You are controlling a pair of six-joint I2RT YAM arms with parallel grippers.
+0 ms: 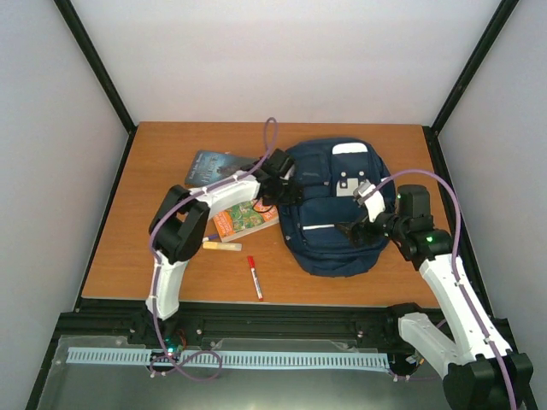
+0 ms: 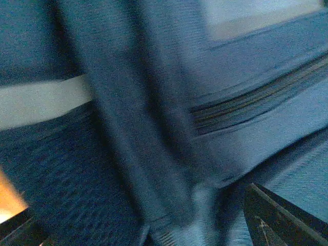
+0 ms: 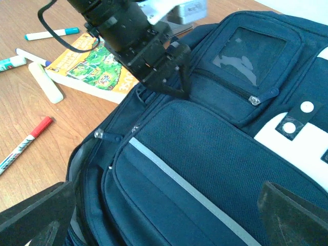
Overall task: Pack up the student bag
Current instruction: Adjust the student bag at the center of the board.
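Left arm extends forward; its claw (image 1: pixel 285 190) meets the left edge of the student bag (image 1: pixel 320 252), fingers apart astride a fabric fold. Right claw (image 1: pixel 355 229) hangs above the front pocket, fingers apart. The navy, white-striped bag lies front-up, right of centre on the counter (image 1: pixel 128 188).

One overhead, two wrist views
Overhead looks down from behind the arms — all share the student bag (image 1: pixel 333 209), left wrist closest.
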